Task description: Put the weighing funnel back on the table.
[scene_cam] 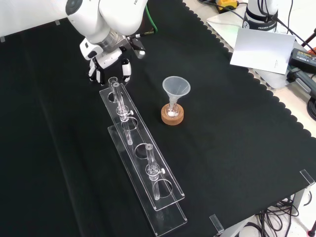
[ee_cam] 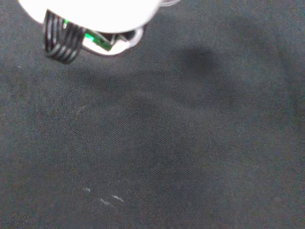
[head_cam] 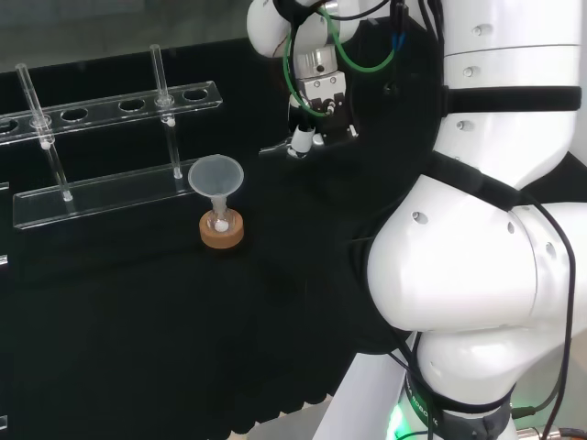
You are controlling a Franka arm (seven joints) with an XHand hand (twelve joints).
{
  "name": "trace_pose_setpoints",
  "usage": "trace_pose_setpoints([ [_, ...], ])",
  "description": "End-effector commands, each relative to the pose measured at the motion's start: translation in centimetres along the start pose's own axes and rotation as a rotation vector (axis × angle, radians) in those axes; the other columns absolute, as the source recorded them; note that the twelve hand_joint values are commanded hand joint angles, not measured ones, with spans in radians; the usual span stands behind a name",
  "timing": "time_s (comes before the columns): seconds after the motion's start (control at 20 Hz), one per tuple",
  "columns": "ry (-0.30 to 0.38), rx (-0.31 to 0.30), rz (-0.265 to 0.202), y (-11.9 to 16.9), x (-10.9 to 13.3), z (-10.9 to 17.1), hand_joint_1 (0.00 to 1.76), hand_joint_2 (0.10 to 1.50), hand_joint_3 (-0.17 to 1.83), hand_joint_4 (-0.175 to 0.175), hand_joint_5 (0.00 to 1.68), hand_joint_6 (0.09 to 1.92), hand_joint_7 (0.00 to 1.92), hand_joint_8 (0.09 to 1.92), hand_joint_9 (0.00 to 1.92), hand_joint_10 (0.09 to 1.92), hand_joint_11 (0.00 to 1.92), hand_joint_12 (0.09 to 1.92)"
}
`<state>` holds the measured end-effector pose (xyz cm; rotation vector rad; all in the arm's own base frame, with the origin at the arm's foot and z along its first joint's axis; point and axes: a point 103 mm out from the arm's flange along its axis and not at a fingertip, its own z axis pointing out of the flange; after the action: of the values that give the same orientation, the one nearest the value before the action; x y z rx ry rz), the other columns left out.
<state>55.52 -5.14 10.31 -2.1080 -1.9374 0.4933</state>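
Hovering low over the black cloth (scene_cam: 237,138): the hand (scene_cam: 109,58) sits under the arm's big white link in the front view, just past the far end of the clear rack (scene_cam: 143,163) and up-left of the funnel (scene_cam: 176,88). Can't tell whether it's closed on anything, or whether it touches the cloth. Head view puts the hand (head_cam: 301,139) right of the rack (head_cam: 101,188) end and up-right of the funnel (head_cam: 215,176), well apart from it. A thin pale sliver (head_cam: 275,148) sticks out leftward from the hand's low end there. It's too faint to say whether that's the weighing funnel, so I can't tell where that piece is. The funnel stands mouth up with its stem in a small flask (scene_cam: 172,109) on a cork ring (scene_cam: 172,118), clear of the rack. The rack holds two upright tubes, one near the hand end (scene_cam: 118,98) and one toward the near end (scene_cam: 151,165). A white sheet (scene_cam: 256,47) lies off the cloth at the front view's top right. Wrist view: bare cloth (ee_cam: 190,143) close below, a blurred white part of the hand (ee_cam: 95,9) with black ribbed cables (ee_cam: 59,45), and a few pale specks (ee_cam: 102,198) on the fabric.
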Motion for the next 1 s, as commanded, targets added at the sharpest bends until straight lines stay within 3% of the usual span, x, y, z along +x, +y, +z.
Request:
trace_pose_setpoints([
  [0.05,0.002,-0.001,-0.016,0.9,0.3,0.5,1.12,0.64,0.7,0.175,1.25,0.74,0.44,0.65,0.82,0.42,0.7,1.1],
  [1.0,-0.021,0.032,-0.019,2.0,1.3,1.3,1.12,0.64,0.7,0.175,1.25,0.74,0.44,0.65,0.83,0.42,0.71,1.1],
])
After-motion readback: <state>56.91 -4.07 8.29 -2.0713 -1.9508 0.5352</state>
